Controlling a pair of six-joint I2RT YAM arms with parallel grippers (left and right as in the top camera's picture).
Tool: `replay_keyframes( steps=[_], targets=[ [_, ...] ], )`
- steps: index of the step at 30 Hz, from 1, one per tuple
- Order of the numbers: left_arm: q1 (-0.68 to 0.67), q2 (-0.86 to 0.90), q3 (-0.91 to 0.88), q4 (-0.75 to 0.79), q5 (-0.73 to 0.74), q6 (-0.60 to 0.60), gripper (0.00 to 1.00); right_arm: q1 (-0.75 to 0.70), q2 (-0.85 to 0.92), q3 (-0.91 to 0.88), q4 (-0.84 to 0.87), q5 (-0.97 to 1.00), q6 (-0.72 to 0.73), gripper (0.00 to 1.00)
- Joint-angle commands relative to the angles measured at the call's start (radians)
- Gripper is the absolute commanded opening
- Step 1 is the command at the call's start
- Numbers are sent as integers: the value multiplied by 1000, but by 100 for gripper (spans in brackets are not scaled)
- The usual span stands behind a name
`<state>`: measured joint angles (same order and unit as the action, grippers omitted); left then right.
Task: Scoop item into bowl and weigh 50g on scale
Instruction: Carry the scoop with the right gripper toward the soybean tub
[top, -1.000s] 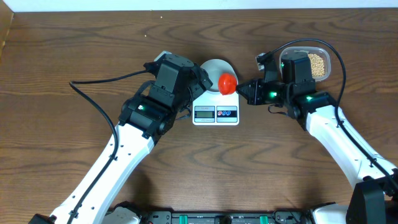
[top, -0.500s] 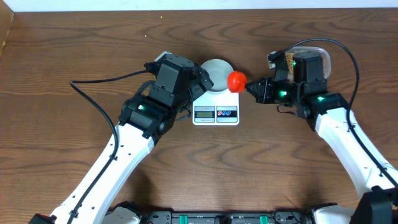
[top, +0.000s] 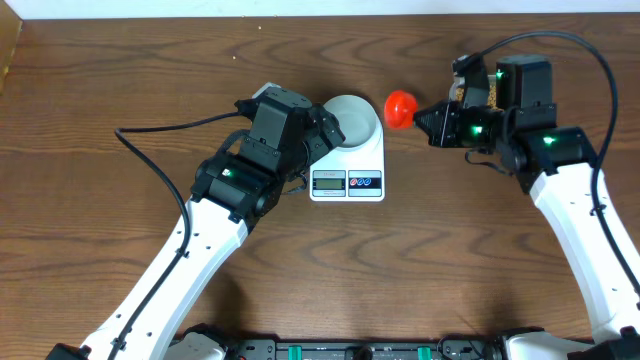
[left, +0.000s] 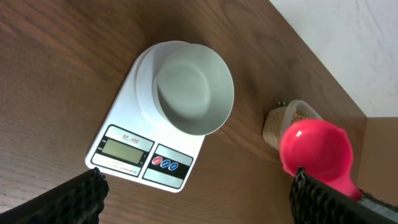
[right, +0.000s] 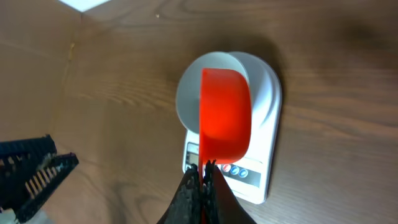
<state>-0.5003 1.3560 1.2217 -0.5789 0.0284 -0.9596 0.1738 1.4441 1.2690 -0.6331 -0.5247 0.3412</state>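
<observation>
The white bowl (top: 352, 120) sits on the white scale (top: 347, 172); in the left wrist view the bowl (left: 193, 87) looks empty. My right gripper (top: 432, 117) is shut on the handle of a red scoop (top: 401, 106), held in the air to the right of the scale. No beans show in the scoop (left: 317, 152). The tan beans (left: 273, 124) lie in a clear tub to the right of the scoop, mostly hidden by my right arm in the overhead view. My left gripper (top: 325, 135) is open and empty beside the bowl's left edge.
The scale's display (left: 121, 149) and three round buttons (left: 165, 163) face the front. Brown wooden table (top: 120, 80) all around. A black cable (top: 160, 135) loops over the table left of my left arm.
My right gripper has carried the red scoop from over the bowl's right edge to the right and back, off the scale. The left arm has not moved.
</observation>
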Motion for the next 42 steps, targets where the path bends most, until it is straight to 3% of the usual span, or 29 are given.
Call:
replay_keyframes(
  steps=[1, 15, 27, 42],
  targets=[
    [0, 8, 5, 5, 9, 25, 95, -3, -21, 68, -40, 71, -42, 1],
    [0, 8, 5, -21, 9, 164, 98, -3, -26, 98, -84, 116, -118, 1],
    [0, 60, 4, -19, 10, 224, 99, -3, -26, 98, -122, 284, -198, 1],
    [-2, 141, 4, -19, 43, 245, 100, -4, -26, 98, -107, 287, -245, 1]
  ],
)
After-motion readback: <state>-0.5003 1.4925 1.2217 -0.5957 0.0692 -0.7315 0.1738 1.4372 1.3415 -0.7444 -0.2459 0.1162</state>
